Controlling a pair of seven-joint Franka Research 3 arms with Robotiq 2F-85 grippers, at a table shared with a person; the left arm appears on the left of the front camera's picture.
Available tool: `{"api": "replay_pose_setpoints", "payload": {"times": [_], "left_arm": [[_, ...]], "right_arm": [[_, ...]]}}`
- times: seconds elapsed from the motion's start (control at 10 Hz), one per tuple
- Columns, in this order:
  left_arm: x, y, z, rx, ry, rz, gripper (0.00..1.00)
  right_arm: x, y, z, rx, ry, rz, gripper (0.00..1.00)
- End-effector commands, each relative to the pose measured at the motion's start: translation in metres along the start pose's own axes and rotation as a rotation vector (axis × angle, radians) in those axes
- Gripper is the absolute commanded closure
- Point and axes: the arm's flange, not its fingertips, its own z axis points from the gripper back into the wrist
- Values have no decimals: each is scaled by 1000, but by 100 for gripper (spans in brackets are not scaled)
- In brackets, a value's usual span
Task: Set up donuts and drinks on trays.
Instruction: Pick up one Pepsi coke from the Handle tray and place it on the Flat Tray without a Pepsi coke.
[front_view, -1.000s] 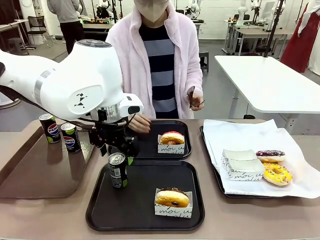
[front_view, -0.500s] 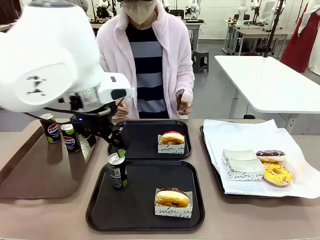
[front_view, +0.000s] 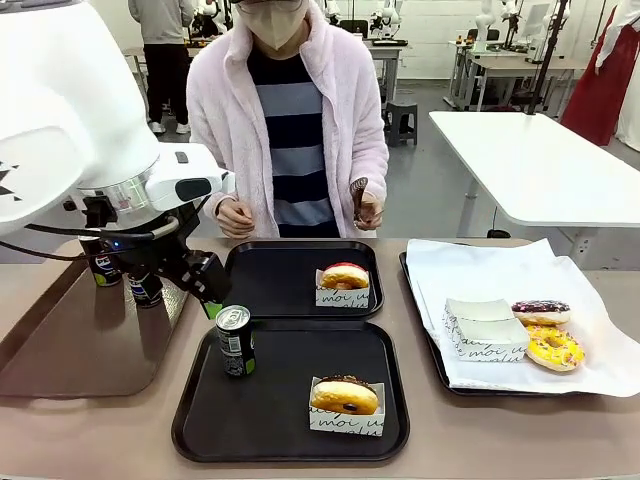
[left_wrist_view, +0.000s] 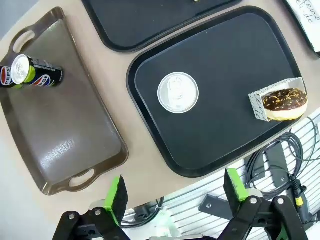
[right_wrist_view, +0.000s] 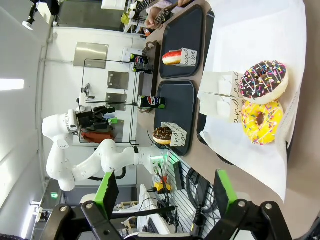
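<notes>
Left gripper (left_wrist_view: 175, 192) wide, empty; I'd centre squarely over a can (left_wrist_view: 37, 74), seemingly upright, by the brown tray's (left_wrist_view: 75, 125) far edge.

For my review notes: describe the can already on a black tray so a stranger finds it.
Find the black tray nearest the robot, mid-table. In its far left corner stands a slim black can, a boxed chocolate donut sharing the tray. The two other cans sit together on the brown handled tray; this one stands alone.
</notes>
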Motion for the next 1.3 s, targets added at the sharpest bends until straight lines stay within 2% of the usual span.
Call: {"api": "replay_pose_setpoints", "payload": {"times": [0.0,0.3,0.5,0.7,0.8,1.0,1.2], "left_arm": [[4,-6,1,-1,0,-12,0],[1,-4,0,1,0,-8,0],[40,58,15,47,-73,197,0],[84,131,32,64,-62,360,0],[84,163,31,50,-42,460,0],[115,220,25,3,5,542,0],[125,245,5,-42,44,585,0]], "right_arm": [[-2,0,0,-5,-1,2,0],[-2,0,0,-5,-1,2,0],[-2,0,0,-5,-1,2,0],[-2,0,0,-5,-1,2,0],[-2,0,0,-5,-1,2,0],[-2,0,0,-5,-1,2,0],[-2,0,0,-5,-1,2,0]]}}
